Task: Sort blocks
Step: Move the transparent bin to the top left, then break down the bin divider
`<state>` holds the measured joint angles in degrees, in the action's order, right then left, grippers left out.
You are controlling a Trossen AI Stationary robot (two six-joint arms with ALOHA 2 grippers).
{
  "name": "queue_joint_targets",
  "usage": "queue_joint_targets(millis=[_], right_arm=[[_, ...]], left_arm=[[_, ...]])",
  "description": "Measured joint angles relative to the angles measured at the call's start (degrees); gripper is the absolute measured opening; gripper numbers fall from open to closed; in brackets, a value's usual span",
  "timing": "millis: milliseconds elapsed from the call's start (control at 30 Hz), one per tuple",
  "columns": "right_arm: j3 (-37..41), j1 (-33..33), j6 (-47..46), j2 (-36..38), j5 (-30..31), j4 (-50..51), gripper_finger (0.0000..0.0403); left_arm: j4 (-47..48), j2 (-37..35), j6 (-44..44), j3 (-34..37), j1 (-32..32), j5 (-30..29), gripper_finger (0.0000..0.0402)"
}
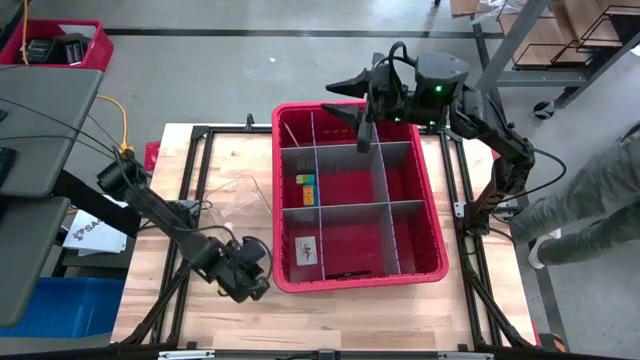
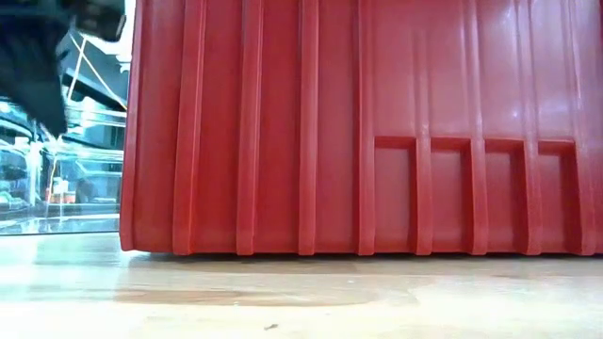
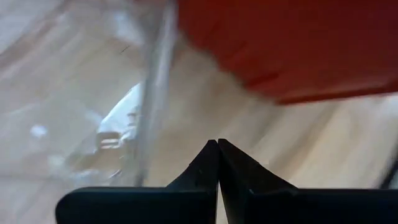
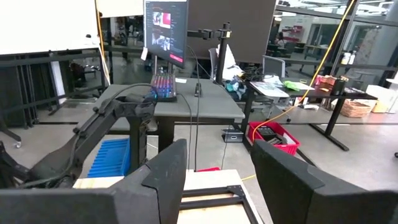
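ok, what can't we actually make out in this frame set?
- Low view: red bin wall hides everything inside.
- High view: blocks too small to count; one compartment holds an unreadable small item.
- Left wrist view: blurred; clear container contents indistinct.
- Right wrist view: divided bin not visible.

Red bin [image 1: 432,225] with grey dividers [image 1: 381,176] on wooden table [image 1: 330,315]

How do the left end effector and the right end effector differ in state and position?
The left end effector is shut; the right end effector is open. The left one sits low over the wooden table, beside the red bin; the right one is raised above the bin's far end. Both are dark and hold nothing.
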<state>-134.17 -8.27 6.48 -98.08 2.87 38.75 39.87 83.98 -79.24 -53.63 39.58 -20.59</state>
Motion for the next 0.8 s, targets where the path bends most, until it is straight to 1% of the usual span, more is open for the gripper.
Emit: queue_joint_targets(millis=[100,200,333,400,467,533,700,767,800], right_arm=[[0.0,0.0,0.0,0.0,0.0,0.0,0.0177],[0.0,0.0,0.0,0.0,0.0,0.0,0.0177],[0.0,0.0,0.0,0.0,0.0,0.0,0.0177],[0.0,0.0,-0.2,0.0,0.0,0.0,0.0177],[0.0,0.0,-0.2,0.0,0.0,0.0,0.0177],[0.0,0.0,-0.2,0.0,0.0,-0.1,0.0177],[0.0,0.4,-1.3,0.0,-0.5,-0.2,0.0177],[0.0,0.8,-2.9,0.0,-2.6,0.0,0.0177],[0.0,1.1,-3.0,0.0,-4.7,0.1,0.0177]], left_arm=[[6.3,0.7,-2.6,0.0,0.1,1.1,0.0000],[16.6,0.0,-5.2,-0.1,0.4,0.8,0.0000],[31.4,-1.1,-7.7,-0.1,-0.6,-2.4,0.0000],[36.0,-1.5,-7.7,0.0,-1.6,-3.1,0.0000],[37.3,-3.0,-7.2,-0.6,-2.4,-3.1,0.0000],[35.9,-5.6,-3.7,-2.6,-2.0,-2.7,0.0000],[33.3,-13.5,4.5,-11.2,1.5,-3.3,0.0000],[32.8,-16.4,5.7,-14.9,3.4,-4.8,0.0000],[32.6,-17.9,5.8,-16.6,4.4,-6.6,0.0000]])
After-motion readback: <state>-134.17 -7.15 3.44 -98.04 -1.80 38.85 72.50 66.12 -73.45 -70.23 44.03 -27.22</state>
